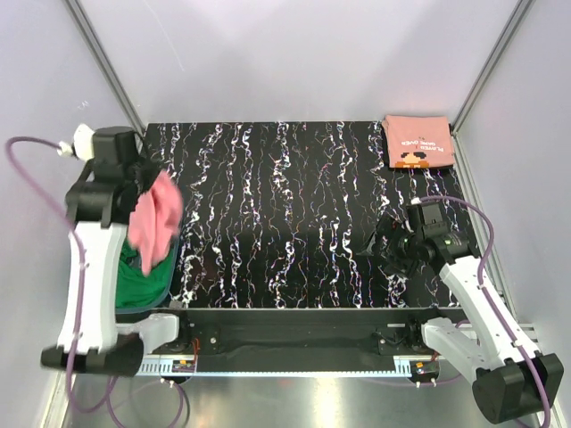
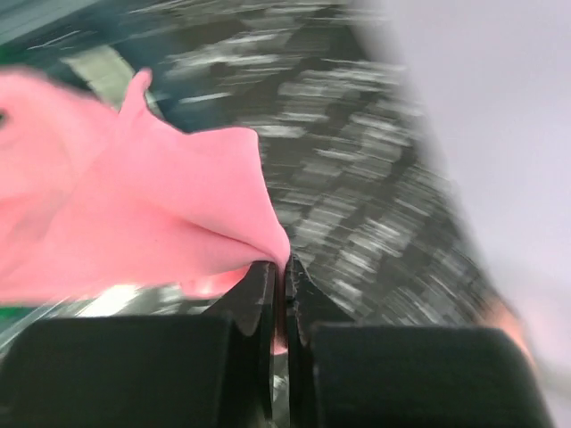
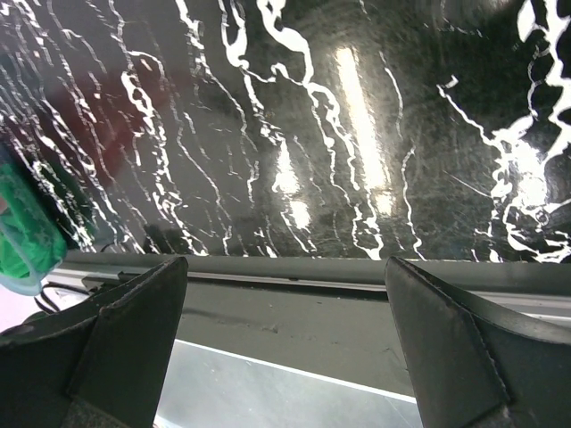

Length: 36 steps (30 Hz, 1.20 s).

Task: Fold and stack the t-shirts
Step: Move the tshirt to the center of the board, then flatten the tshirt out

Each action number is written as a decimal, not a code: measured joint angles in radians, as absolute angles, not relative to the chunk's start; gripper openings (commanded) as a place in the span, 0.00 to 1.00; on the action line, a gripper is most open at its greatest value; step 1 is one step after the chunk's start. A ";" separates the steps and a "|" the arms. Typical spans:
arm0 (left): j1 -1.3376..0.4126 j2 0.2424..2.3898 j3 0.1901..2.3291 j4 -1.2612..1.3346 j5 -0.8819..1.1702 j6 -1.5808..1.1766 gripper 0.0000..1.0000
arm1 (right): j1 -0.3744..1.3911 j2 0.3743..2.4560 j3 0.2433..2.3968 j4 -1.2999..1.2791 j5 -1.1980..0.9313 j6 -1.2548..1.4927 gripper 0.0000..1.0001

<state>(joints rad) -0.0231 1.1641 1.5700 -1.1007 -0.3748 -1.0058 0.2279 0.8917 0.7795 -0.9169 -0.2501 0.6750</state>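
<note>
My left gripper (image 1: 143, 183) is shut on the bright pink t-shirt (image 1: 153, 221) and holds it hanging in the air above the table's left edge. In the left wrist view the pink cloth (image 2: 134, 205) is pinched between the closed fingers (image 2: 259, 294); that view is blurred. The salmon t-shirt (image 1: 417, 141) with white lettering and a small dark-and-orange print lies folded at the table's far right corner. My right gripper (image 1: 393, 250) is open and empty, low over the right side of the table; its wide-apart fingers (image 3: 134, 330) frame the table's near edge.
The black marbled table (image 1: 294, 214) fills the middle. A bin with green cloth (image 1: 143, 276) sits below the hanging pink t-shirt at the left; it also shows in the right wrist view (image 3: 27, 232). White walls enclose the space.
</note>
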 measured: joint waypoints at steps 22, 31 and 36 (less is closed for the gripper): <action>-0.520 0.839 1.057 -0.721 0.115 -0.870 0.69 | 0.228 1.056 1.015 -0.962 -0.336 0.564 0.97; -0.521 0.784 0.870 -0.714 0.163 -0.839 0.58 | 0.326 1.290 0.933 -0.846 -0.545 0.569 0.87; -0.527 0.839 0.742 -0.717 0.215 -0.866 0.56 | 0.532 1.454 0.950 -0.825 -0.532 0.559 0.87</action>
<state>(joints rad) -0.5274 0.8391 0.7418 -0.7174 0.2146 -0.8661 0.5320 1.4544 0.9504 -0.8249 -0.5316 0.5594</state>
